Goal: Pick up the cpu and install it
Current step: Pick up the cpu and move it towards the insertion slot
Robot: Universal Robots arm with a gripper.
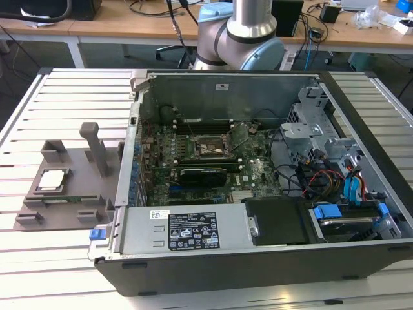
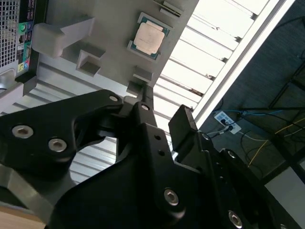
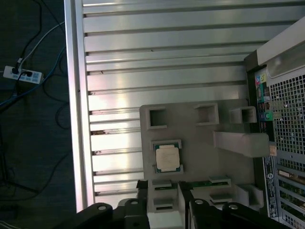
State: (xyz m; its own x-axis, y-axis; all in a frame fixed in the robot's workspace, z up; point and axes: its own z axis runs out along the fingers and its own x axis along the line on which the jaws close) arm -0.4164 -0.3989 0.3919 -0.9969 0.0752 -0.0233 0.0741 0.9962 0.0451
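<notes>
Flat square cpu (image 3: 167, 158), dull silvery top with a pale edge, lies in a grey moulded holder (image 3: 200, 138) on the ribbed metal table (image 3: 157, 52). The black gripper (image 3: 163, 191) is spread, empty and clear of the chip.

The worktop (image 1: 71, 97) is a silvery slatted metal surface, its long ribs running across the exterior view. Two things rest directly on it. Toward the exterior view's left lies a flat grey holder plate (image 1: 84, 165) with raised blocks and one upright post; the cpu (image 1: 51, 180) sits in a square recess on it. Just beside the plate, toward the exterior view's right, stands an open computer case (image 1: 226, 268).
</notes>
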